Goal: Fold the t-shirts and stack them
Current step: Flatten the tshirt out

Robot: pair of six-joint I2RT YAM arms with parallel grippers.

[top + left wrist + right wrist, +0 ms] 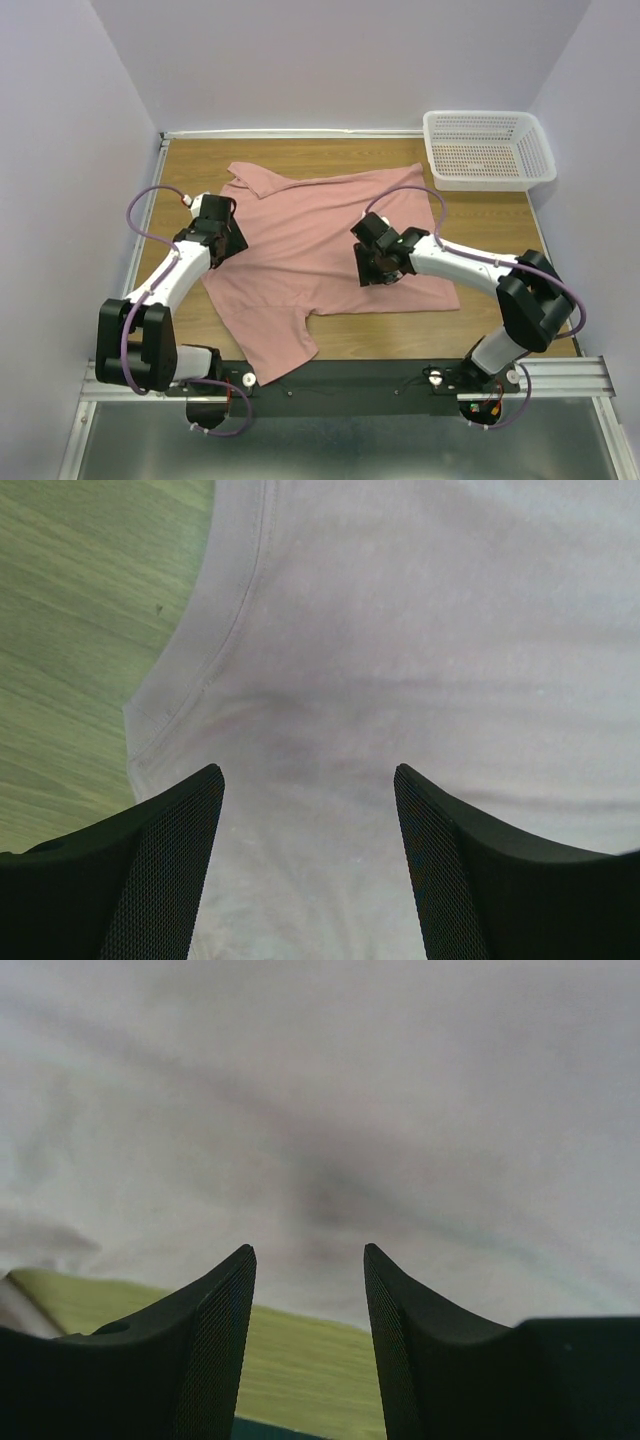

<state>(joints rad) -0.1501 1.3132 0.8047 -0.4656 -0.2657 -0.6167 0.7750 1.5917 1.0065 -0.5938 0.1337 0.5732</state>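
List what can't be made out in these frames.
- Top view: the left gripper and right gripper hide the t-shirt under them, so contact is unclear.
- Right wrist: cloth blurred, too close for seams.
- Any print on the t-shirt: shows in no view.

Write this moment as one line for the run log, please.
t-shirt: spread on table, unfolded | left gripper: open, over shirt's left edge | right gripper: open, over shirt's right part

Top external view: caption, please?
Left claw and right claw, open, over an unfolded pink t-shirt on the table; white basket far right.
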